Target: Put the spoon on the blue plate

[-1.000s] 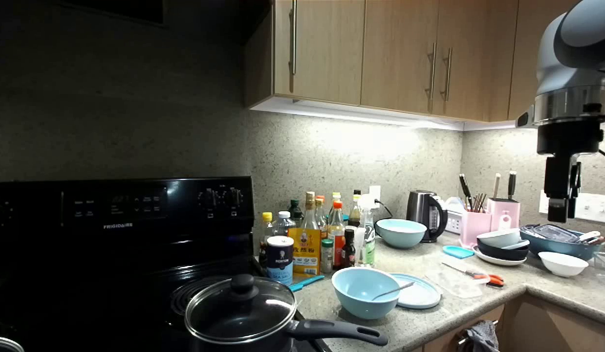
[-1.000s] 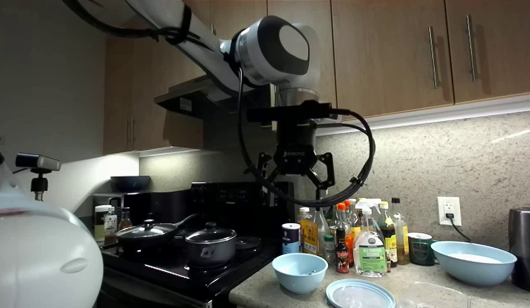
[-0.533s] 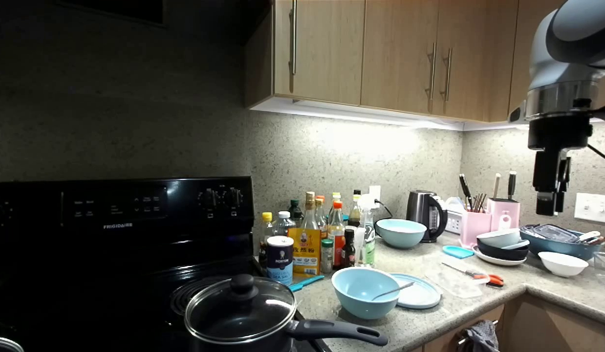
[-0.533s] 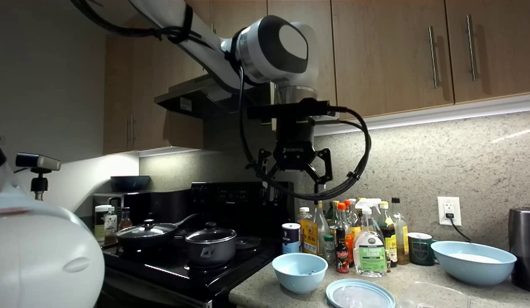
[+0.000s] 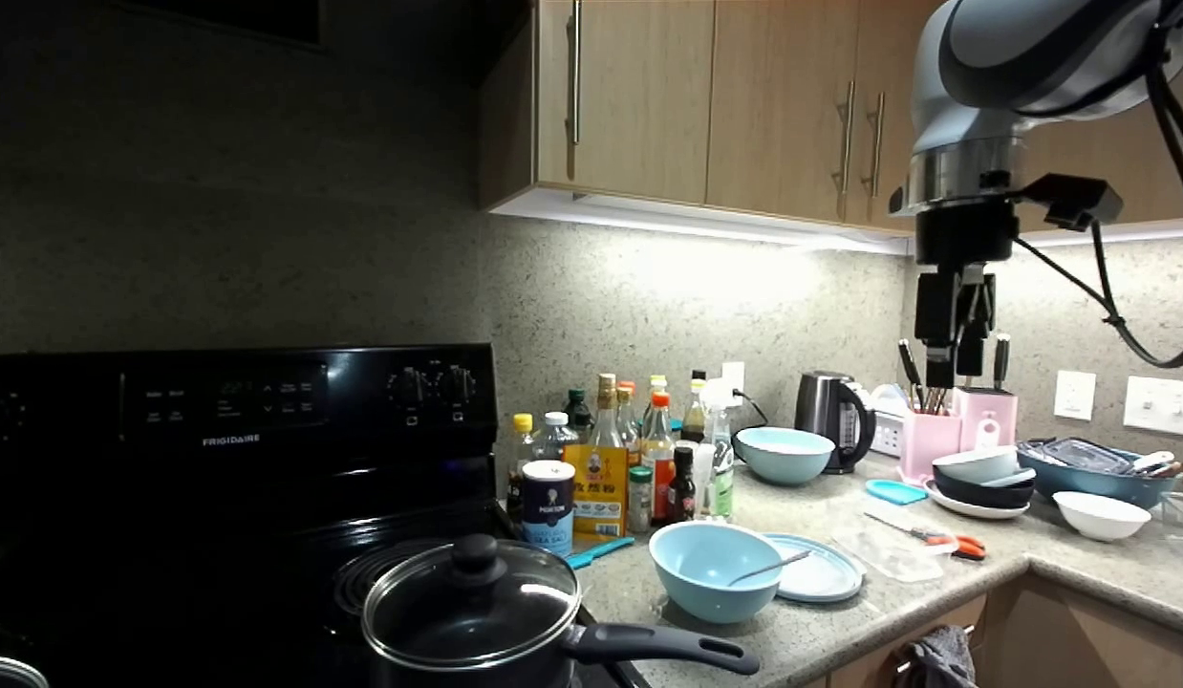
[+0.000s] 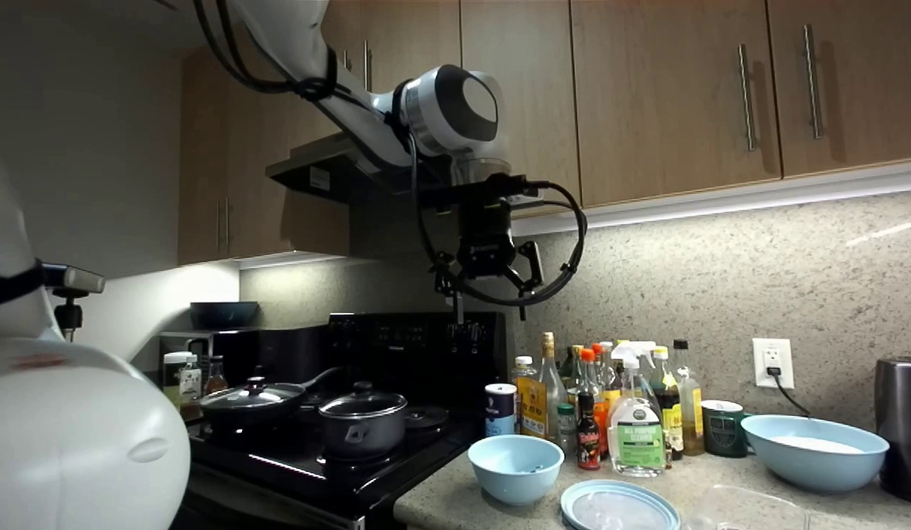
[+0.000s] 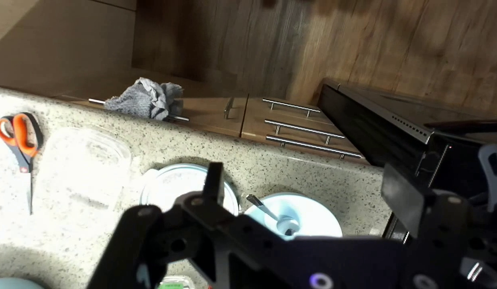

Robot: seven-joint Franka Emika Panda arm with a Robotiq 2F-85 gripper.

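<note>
Thin silver metal spoon (image 7: 267, 210) inside the deep, round, light-blue bowl (image 5: 708, 597), with handle poking out. Just beside the bowl, flat, round, pale-blue plate (image 5: 830, 574). Much higher than bowl and spoon, black metal claw (image 6: 491, 316), spread wide.

In an exterior view I see the spoon (image 5: 775, 568) in the bowl (image 5: 711, 594) on the worktop (image 5: 613, 588), the plate (image 5: 827, 577) just right, bottles (image 5: 659, 454) behind.

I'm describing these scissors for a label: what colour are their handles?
Scissors' handles: orange and black, clearest in wrist view.
</note>
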